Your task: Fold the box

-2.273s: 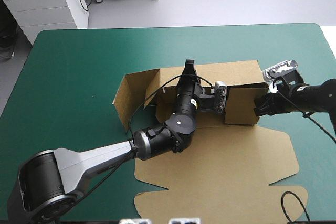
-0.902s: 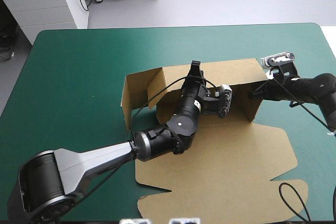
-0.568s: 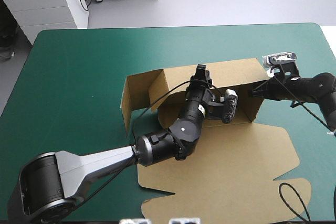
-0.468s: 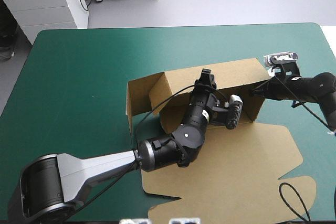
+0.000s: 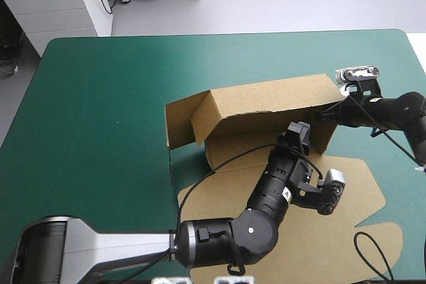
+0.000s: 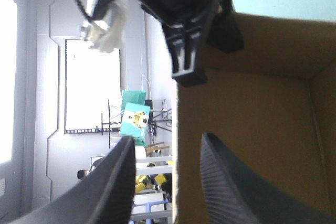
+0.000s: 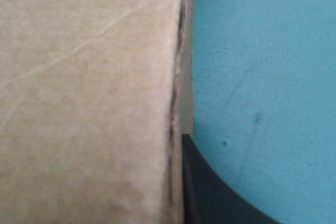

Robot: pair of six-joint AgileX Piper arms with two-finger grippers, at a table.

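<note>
A brown box [image 5: 266, 101] sits right of centre on the teal-green bench [image 5: 100, 98]. Its far wall and left flap are raised, and its lid [image 5: 359, 231] lies flat on the near side. The left gripper [image 5: 297, 131] reaches across the lid to the box's right end, jaws apart, with a wall edge just ahead of the gap. The right gripper [image 5: 321, 116] has its jaws clamped on the box's far right corner.
</note>
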